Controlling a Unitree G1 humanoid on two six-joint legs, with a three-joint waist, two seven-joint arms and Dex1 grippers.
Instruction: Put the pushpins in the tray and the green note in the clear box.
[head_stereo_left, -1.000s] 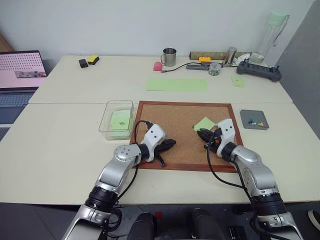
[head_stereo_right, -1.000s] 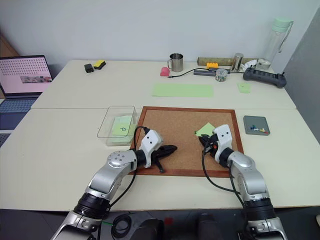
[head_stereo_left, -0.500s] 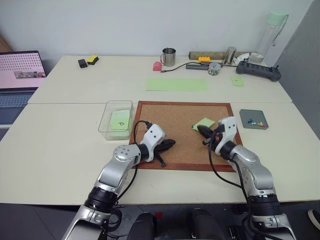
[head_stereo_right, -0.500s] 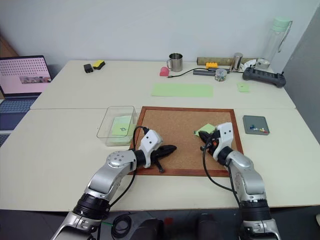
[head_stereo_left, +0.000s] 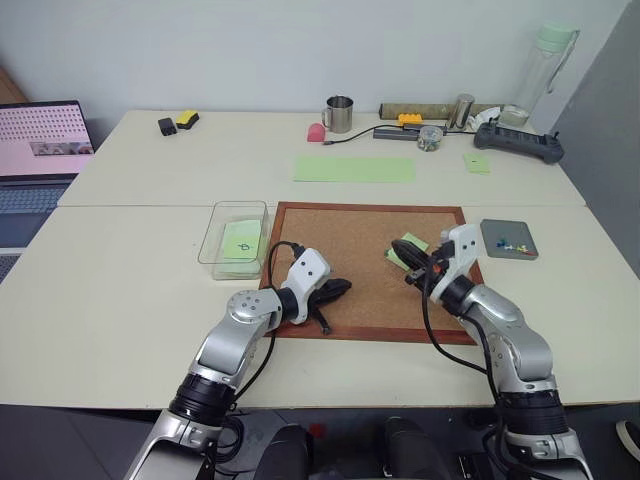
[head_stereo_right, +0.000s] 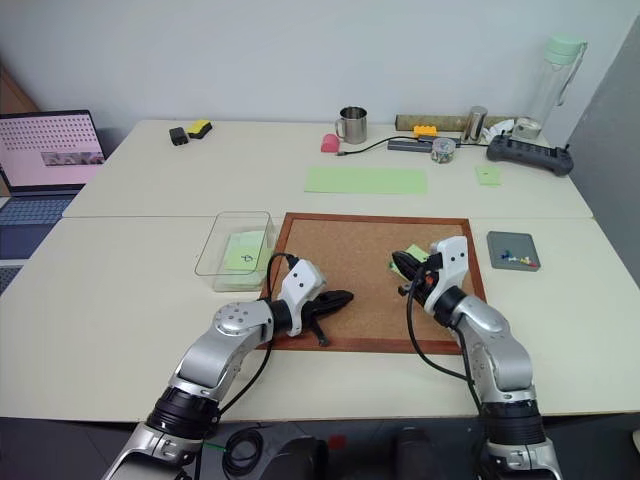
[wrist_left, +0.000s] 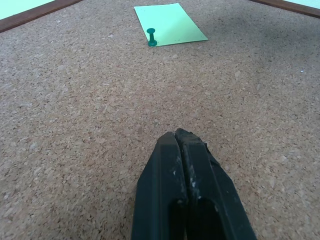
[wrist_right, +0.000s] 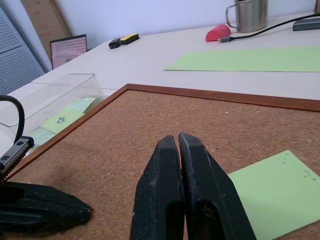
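Note:
The green note (head_stereo_left: 412, 241) lies on the right part of the cork board (head_stereo_left: 350, 235). A green pushpin (wrist_left: 151, 37) stands at the note's (wrist_left: 170, 24) edge. My right gripper (head_stereo_left: 400, 252) hovers just over the note's near-left side, shut, with nothing visible between its fingers (wrist_right: 172, 165). My left gripper (head_stereo_left: 340, 288) rests low over the board's near-left part, shut and empty (wrist_left: 179, 142). The dark-grey tray (head_stereo_left: 495, 250) sits right of the board and holds coloured pushpins (head_stereo_left: 512, 245). The clear box (head_stereo_left: 214, 243) stands left of the board with a pen-marked green note (head_stereo_left: 240, 240) inside.
A long green paper sheet (head_stereo_left: 354, 168) lies behind the board. A metal mug (head_stereo_left: 338, 113), a cable, a bottle (head_stereo_left: 545, 60), a power strip (head_stereo_left: 518, 142) and a small green note (head_stereo_left: 477, 162) line the far edge. A laptop (head_stereo_left: 40, 140) stands far left.
My right gripper has risen a little above the green note and rolled slightly. The left gripper has stayed where it was.

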